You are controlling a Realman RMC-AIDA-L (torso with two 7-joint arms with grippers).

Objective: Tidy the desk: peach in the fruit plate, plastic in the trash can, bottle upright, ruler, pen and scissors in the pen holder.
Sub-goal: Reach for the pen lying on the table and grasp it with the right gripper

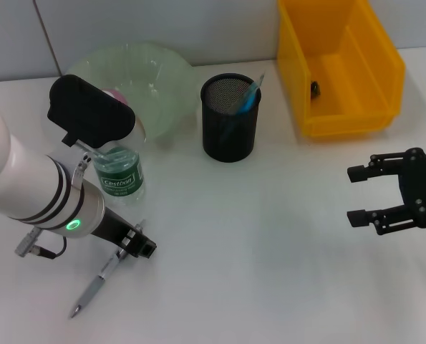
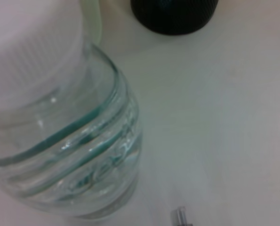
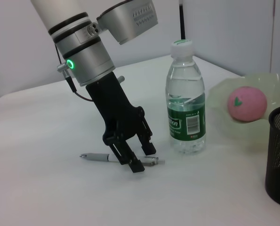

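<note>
A grey pen lies on the white desk near the front left. My left gripper is down at its back end, open, with one finger on each side of the pen in the right wrist view. The clear bottle with a green label stands upright just behind it. The pink peach sits in the pale green fruit plate. The black mesh pen holder holds a blue item. My right gripper hovers open at the right, holding nothing.
The yellow trash can stands at the back right with a small dark thing inside. The bottle fills the left wrist view, close to the left arm. The plate stands just behind the bottle, and the pen holder stands to the right of the bottle.
</note>
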